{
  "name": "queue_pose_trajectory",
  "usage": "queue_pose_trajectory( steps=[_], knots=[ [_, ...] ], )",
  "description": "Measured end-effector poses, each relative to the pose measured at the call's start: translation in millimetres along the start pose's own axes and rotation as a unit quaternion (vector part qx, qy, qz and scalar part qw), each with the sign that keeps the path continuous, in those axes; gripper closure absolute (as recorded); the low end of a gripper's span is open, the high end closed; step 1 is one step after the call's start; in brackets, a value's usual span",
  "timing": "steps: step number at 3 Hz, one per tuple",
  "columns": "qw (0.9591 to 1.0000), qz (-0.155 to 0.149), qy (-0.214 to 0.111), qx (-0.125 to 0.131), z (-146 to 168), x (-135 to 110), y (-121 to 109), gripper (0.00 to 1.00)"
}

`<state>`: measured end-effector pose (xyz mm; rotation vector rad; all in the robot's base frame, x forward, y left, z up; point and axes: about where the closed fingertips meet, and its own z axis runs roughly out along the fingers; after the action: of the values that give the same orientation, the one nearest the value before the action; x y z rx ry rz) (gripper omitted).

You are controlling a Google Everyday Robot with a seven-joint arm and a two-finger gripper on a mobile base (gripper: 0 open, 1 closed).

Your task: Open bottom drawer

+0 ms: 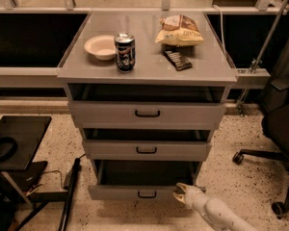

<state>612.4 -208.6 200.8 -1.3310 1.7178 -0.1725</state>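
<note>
On the grey cabinet top [207, 66], a cream bowl [101, 47] is found at the left, and a dark drink can [124, 52] is stood upright just beside it. A crumpled snack bag [179, 30] is noted at the right rear, with a dark wrapped bar [177, 59] just in front. The top drawer [192, 114] and middle drawer [183, 150] are seen partly pulled out. A black office chair [279, 124] is recorded on the speckled floor [236, 182] at the right. The gripper [179, 195] is observed low, near the floor.

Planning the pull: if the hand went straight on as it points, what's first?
Likely the front of the bottom drawer, right of its handle. The hand sits by its right end, pointing left. Depth unclear.
</note>
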Motion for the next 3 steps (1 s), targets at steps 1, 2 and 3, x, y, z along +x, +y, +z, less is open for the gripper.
queue_pose_trajectory(
  steps=[1, 2, 3],
  knots=[
    [1.0, 0.0, 0.0, 0.0, -0.7, -0.2, 0.4, 1.0],
    [1.0, -0.001, 0.0, 0.001, -5.1, -0.3, 5.8, 1.0],
    [1.0, -0.001, 0.0, 0.001, -5.5, -0.5, 6.1, 1.0]
  ],
)
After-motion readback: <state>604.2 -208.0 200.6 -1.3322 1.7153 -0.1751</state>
